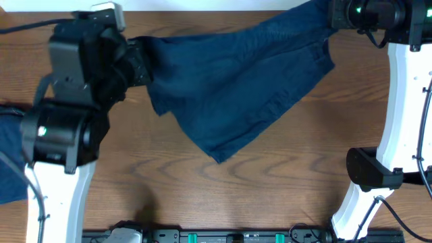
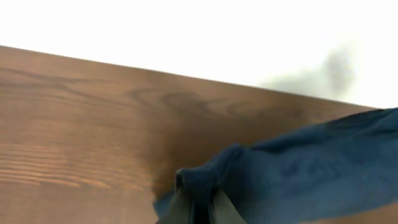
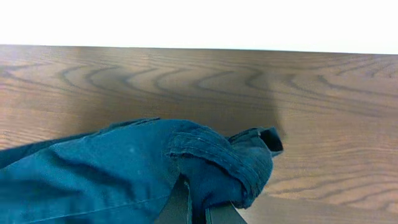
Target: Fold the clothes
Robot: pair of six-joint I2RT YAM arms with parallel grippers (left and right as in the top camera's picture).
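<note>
A dark blue garment hangs stretched between my two grippers above the wooden table (image 1: 270,182). My left gripper (image 1: 138,62) is shut on its left corner, and in the left wrist view the cloth (image 2: 298,168) bunches between the fingers (image 2: 200,208). My right gripper (image 1: 334,15) is shut on the waistband corner at the top right; the right wrist view shows the hem (image 3: 211,155) pinched between the fingers (image 3: 198,211). The lower part of the garment droops to a point near the table's middle.
Another piece of blue cloth (image 1: 10,155) lies at the left edge, partly under the left arm. The right arm's white base (image 1: 378,169) stands at the right. A black rail (image 1: 229,236) runs along the front edge.
</note>
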